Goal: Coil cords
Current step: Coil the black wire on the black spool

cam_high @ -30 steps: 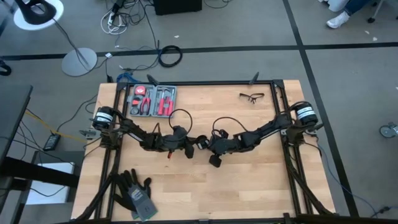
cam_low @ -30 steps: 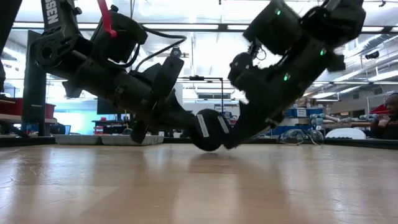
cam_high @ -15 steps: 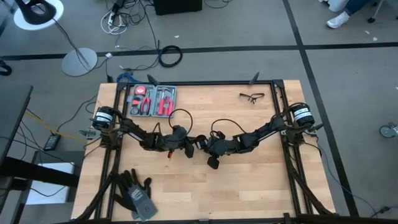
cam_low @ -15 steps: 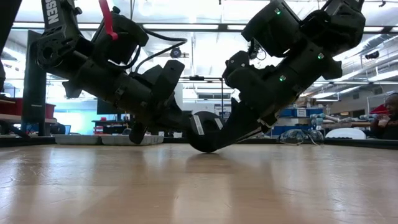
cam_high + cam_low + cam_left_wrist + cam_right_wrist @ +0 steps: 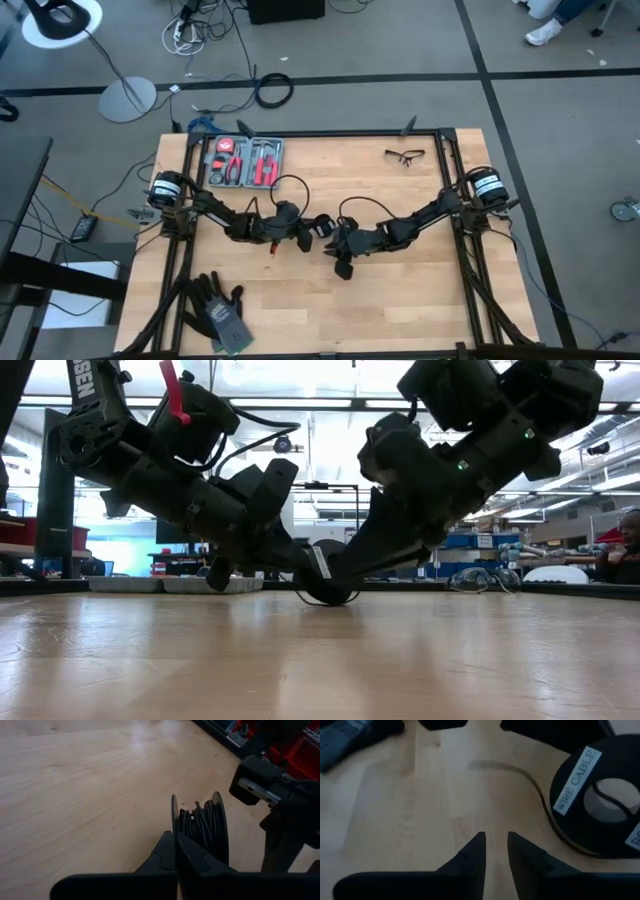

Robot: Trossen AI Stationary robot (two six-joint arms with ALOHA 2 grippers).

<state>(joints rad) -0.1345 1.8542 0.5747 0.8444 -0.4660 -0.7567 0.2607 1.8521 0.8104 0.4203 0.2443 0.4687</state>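
You are seeing "WIRE CABLE" showing on the white label of the black spool [image 5: 600,802], at the frame's right side.

There's the cord [image 5: 200,822], thin and black, wound in tight turns on a small black spool [image 5: 600,802]. A white label on the round flange reads "WIRE CABLE". The spool stands on edge near the middle of the tabletop [image 5: 400,300], a loose strand [image 5: 520,772] curving away across the wood.
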